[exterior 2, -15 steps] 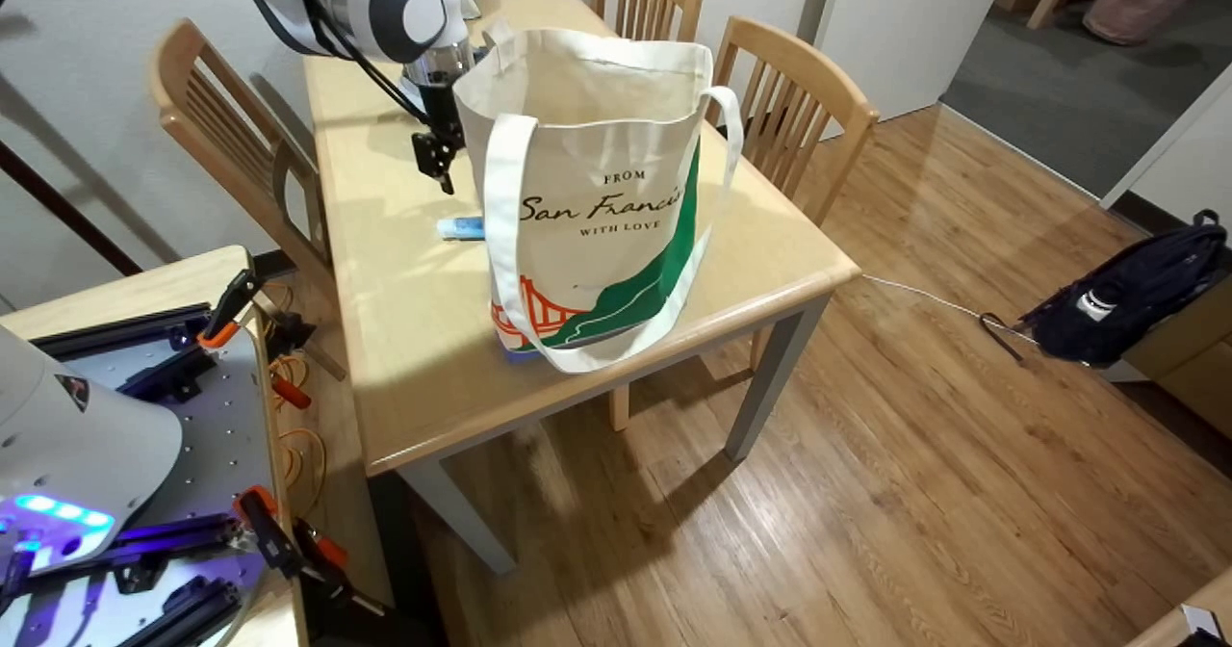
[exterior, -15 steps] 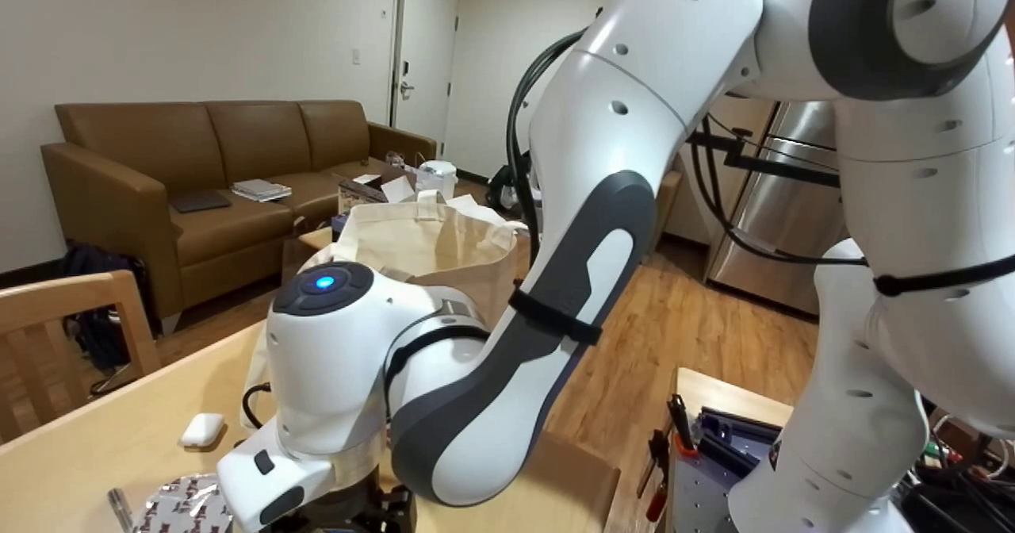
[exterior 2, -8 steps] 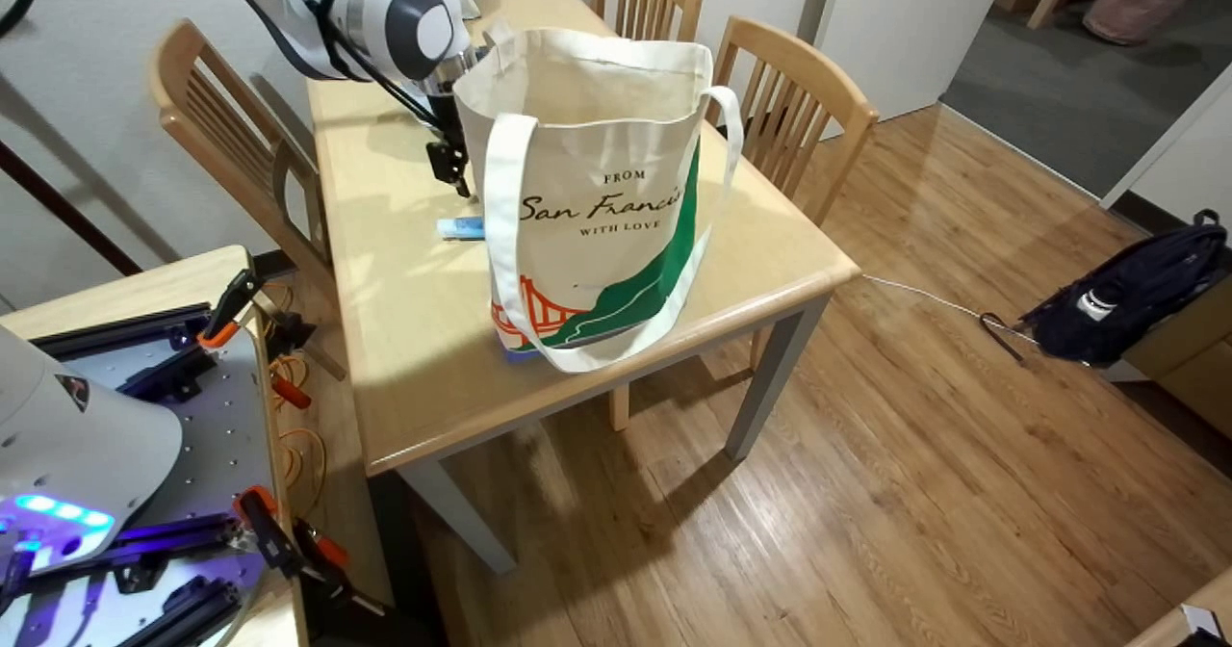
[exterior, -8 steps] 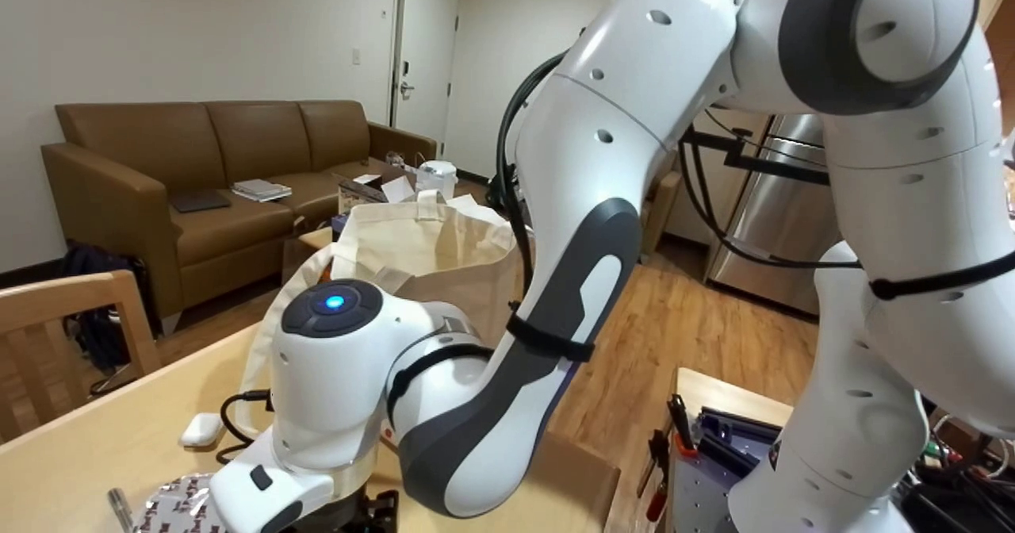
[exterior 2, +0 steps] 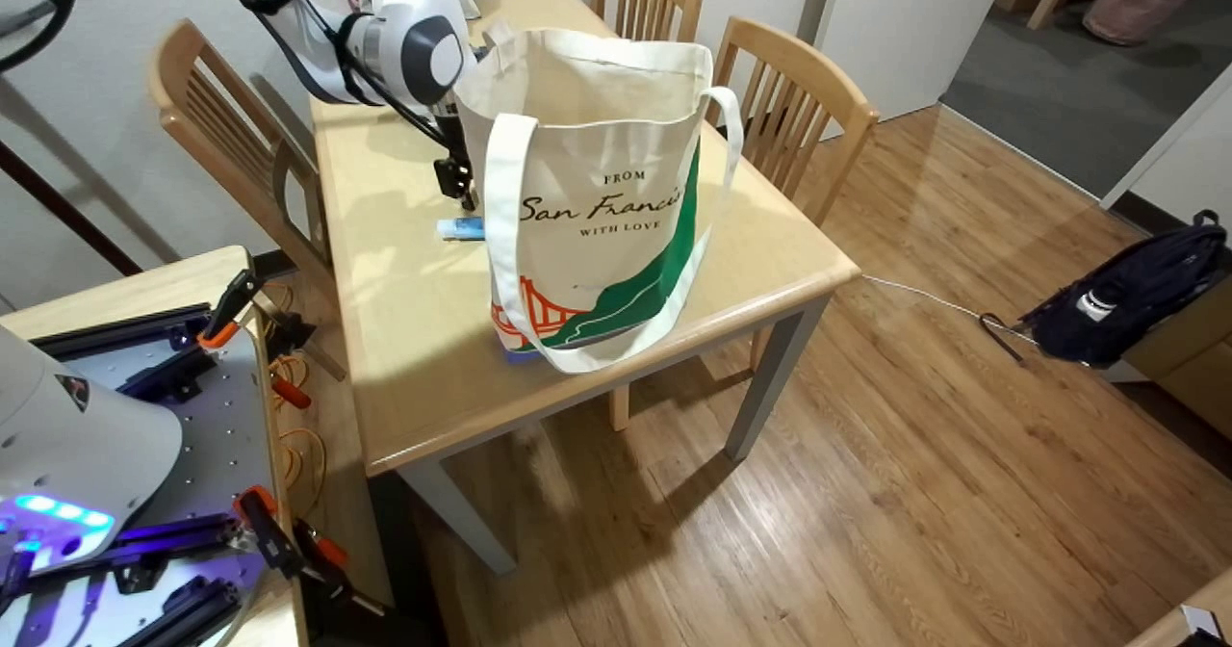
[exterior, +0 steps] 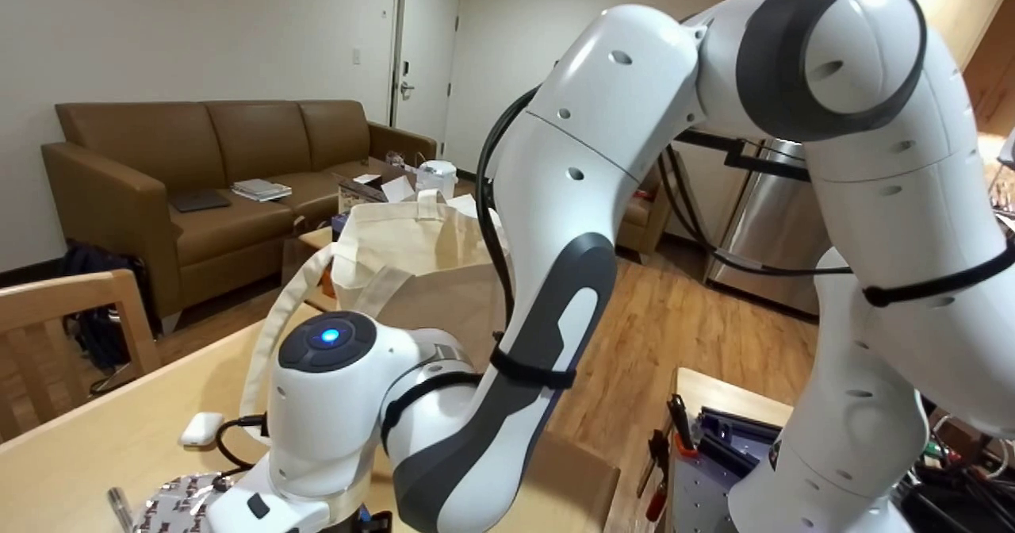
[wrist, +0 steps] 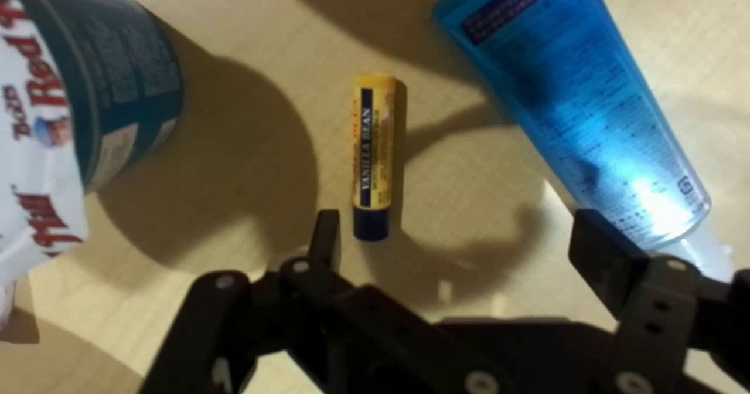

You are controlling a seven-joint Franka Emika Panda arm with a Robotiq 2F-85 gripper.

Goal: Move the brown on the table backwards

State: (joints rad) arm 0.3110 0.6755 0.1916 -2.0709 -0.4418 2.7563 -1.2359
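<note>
- Tan tote bag (exterior 2: 597, 204) stands upright on the desk (exterior 2: 414, 387) in an exterior view, your pincer (exterior 2: 459, 190) near it at its 9 o'clock.
- Your arm (exterior: 547, 200) partly hides the bag in an exterior view; the sofa (exterior: 226, 235) sits at the bag's 10 o'clock.
- In the wrist view your pincer's fingers (wrist: 326, 238) stand apart; a yellow stick (wrist: 373, 153) lies near the middle, a blue tube (wrist: 577, 109) at 2 o'clock.

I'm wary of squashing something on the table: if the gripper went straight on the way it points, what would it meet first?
Probably the blue tube: in the wrist view, one fingertip of the open gripper overlaps its edge. The gap lines up with table beside the yellow stick; depth is unclear.
</note>
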